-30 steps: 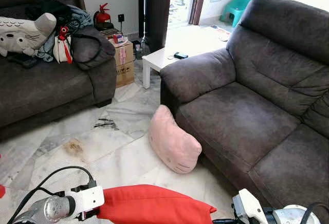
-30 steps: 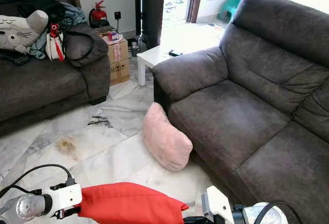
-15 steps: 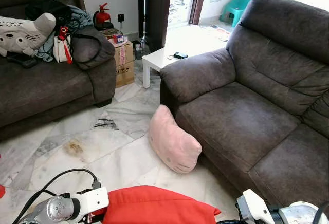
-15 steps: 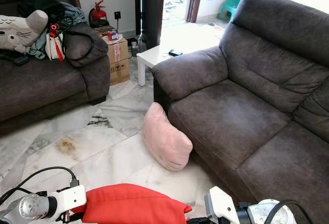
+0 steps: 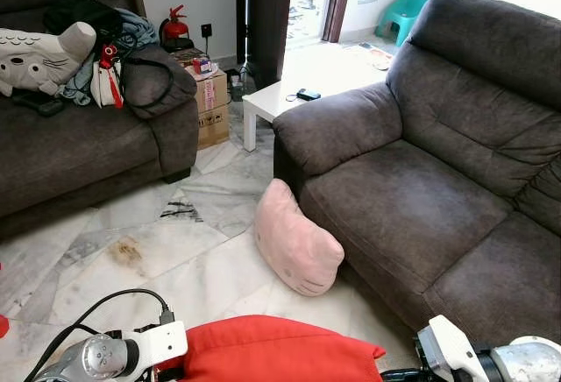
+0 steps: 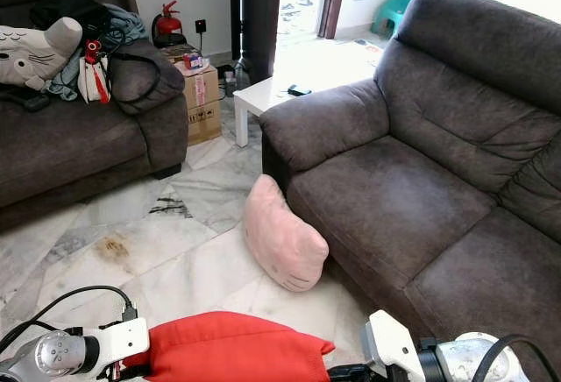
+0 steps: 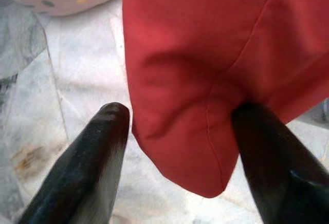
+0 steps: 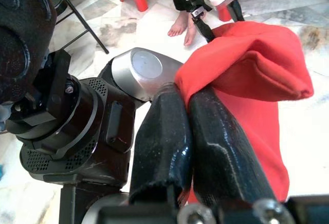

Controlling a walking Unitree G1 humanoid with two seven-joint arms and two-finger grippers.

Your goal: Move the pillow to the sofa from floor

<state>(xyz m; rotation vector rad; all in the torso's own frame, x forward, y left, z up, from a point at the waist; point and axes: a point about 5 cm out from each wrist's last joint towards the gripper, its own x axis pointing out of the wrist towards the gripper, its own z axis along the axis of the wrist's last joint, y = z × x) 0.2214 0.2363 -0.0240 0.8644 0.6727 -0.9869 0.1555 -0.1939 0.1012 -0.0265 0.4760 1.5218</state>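
Observation:
A red pillow (image 5: 280, 351) hangs low in front of me, stretched between my two arms above the floor. My left gripper (image 7: 180, 116) has one corner of the pillow between its two black fingers (image 7: 87, 162). My right gripper (image 8: 186, 91) is shut, pinching the red fabric at the opposite end. A pink pillow (image 5: 296, 240) with a cat face stands on the marble floor, leaning against the front of the grey sofa (image 5: 412, 198) on the right, just below its armrest.
A second dark sofa (image 5: 79, 145) at the left carries a plush toy, bags and clothes. Behind it stand a cardboard box (image 5: 210, 93) and a low white table (image 5: 272, 97) by the doorway. A person's bare feet (image 8: 182, 23) stand near red stool legs.
My right arm has risen a little, and the red pillow's right end has followed it. The left arm has barely moved. The pink pillow has stayed put.

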